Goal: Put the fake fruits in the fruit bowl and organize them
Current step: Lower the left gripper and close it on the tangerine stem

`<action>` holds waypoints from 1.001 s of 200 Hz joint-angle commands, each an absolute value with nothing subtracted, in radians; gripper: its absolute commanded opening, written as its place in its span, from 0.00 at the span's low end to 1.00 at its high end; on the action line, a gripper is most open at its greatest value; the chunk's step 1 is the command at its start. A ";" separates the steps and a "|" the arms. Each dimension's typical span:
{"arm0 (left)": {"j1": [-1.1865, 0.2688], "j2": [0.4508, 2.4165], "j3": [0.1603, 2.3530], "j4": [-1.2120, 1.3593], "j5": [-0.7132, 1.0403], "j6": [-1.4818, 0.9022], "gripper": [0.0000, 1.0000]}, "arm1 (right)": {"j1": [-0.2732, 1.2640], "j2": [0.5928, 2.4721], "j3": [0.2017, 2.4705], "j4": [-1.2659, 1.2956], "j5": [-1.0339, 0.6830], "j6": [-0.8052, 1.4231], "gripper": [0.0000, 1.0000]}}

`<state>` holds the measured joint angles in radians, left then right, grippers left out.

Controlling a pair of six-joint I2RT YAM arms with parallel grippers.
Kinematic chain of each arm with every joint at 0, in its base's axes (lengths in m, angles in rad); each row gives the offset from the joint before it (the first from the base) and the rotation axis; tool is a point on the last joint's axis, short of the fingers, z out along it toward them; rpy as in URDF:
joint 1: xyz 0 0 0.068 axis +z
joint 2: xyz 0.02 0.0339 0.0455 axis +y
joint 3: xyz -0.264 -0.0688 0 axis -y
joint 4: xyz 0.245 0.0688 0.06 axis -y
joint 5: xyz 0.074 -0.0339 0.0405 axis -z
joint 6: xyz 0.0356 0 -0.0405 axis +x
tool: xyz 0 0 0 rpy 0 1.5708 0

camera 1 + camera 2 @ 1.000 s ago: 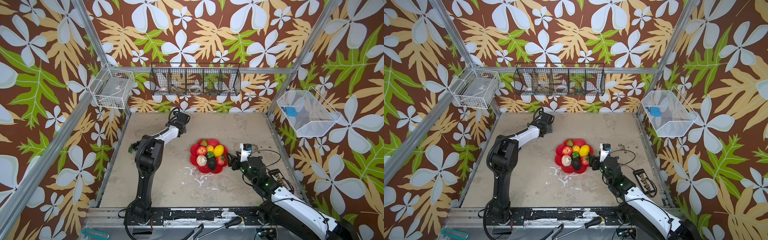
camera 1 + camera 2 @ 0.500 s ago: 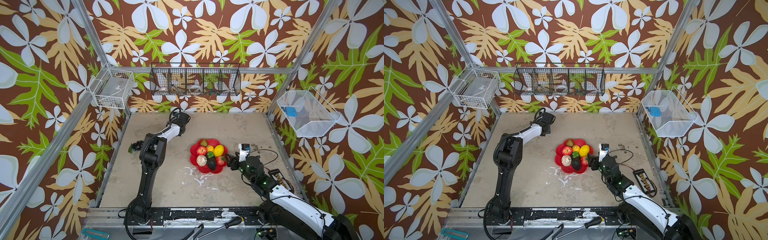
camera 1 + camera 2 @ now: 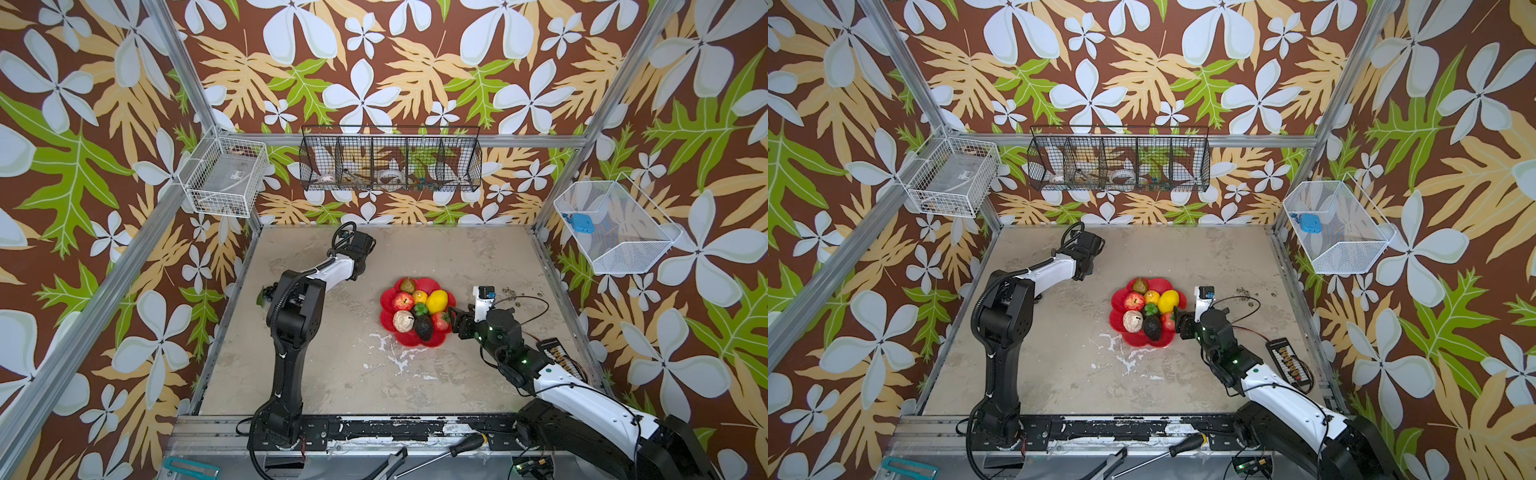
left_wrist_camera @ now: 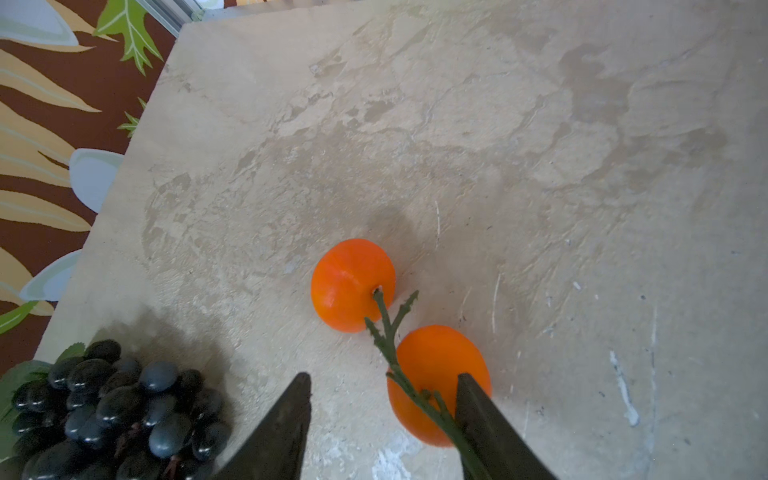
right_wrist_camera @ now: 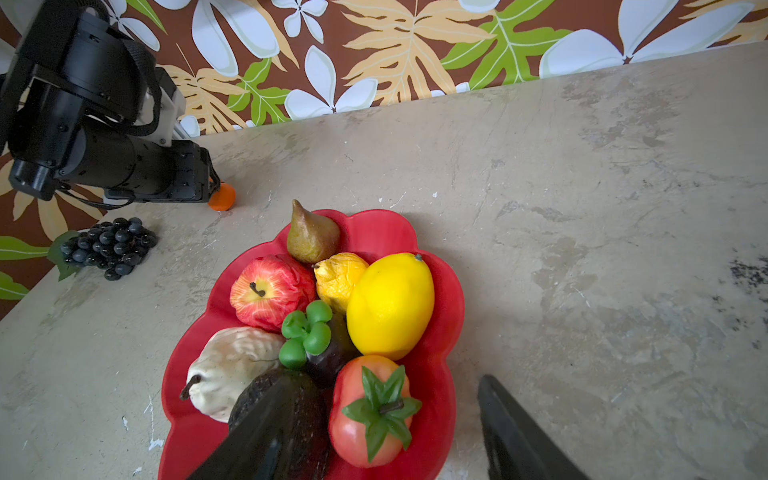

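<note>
— Which colours do you see?
— My fingers are black. The oranges are bright orange on a dark green stem, the grapes glossy black with a green leaf, the table mottled beige.

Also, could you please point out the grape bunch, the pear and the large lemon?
grape bunch (image 5: 109, 248), right wrist view, cluster middle
pear (image 5: 311, 240), right wrist view, body
large lemon (image 5: 390, 305), right wrist view, middle
</note>
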<state>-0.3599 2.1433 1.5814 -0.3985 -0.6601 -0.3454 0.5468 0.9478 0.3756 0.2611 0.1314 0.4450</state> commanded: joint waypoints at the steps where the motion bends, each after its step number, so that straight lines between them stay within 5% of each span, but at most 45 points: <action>1: -0.356 2.123 1.557 -0.361 -0.662 -0.363 0.49 | 0.548 0.957 0.385 0.274 0.147 0.452 0.69; 115: -0.354 2.118 1.519 -0.342 -0.622 -0.370 0.20 | 0.548 0.975 0.391 0.263 0.172 0.460 0.69; 200: -0.354 2.076 1.467 -0.318 -0.622 -0.378 0.08 | 0.548 0.984 0.394 0.260 0.175 0.461 0.68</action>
